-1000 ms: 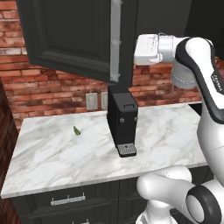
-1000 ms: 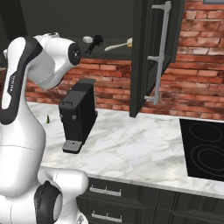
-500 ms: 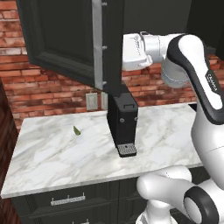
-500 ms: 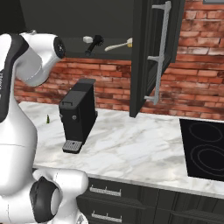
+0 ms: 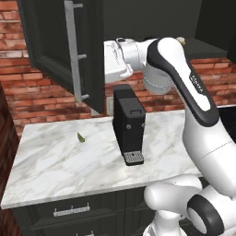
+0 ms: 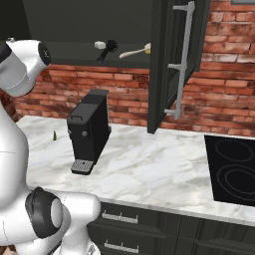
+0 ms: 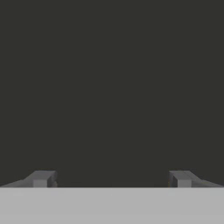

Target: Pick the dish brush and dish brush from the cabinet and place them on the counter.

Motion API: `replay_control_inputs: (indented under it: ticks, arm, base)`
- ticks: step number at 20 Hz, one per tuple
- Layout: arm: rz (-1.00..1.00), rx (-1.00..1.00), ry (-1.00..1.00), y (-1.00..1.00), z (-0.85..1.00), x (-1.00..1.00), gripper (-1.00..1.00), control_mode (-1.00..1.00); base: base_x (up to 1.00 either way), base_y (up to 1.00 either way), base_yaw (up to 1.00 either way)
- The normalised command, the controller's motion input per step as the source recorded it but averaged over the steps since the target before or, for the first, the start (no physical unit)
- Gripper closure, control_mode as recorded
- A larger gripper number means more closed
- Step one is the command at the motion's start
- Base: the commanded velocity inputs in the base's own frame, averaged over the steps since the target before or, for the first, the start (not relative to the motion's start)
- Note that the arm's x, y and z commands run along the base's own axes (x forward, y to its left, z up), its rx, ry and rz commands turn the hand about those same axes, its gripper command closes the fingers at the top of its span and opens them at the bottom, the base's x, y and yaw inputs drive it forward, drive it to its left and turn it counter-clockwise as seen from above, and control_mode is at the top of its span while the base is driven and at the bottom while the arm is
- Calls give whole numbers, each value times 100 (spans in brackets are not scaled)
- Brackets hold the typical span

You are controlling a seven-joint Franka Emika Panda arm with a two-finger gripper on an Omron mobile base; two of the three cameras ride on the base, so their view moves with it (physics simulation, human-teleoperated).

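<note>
While the cabinet (image 6: 99, 25) stood open, the gripper (image 7: 111, 178) faced a flat dark surface with its fingers spread wide and nothing between them. To the right of the arm in the right base view, the black dish brush (image 6: 108, 50) and the cream-handled dish brush (image 6: 133, 51) lay on the cabinet shelf, well apart from the gripper, above the counter (image 6: 149, 174).

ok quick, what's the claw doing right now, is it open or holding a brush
Claw: open, jaws wide apart, nothing between them; it faces a dark cabinet door.
</note>
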Motion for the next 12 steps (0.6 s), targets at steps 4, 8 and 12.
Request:
replay_control_inputs:
  ticks: [4,8,12]
  arm:
    - [12,-1,0,77,-24,0,-100,-100]
    - [10,-3,0,77,-23,0,-100,-100]
    - [3,-1,-1,39,-7,8,-100,-100]
  base:
    - [0,0,0]
    - [0,0,0]
    - [0,0,0]
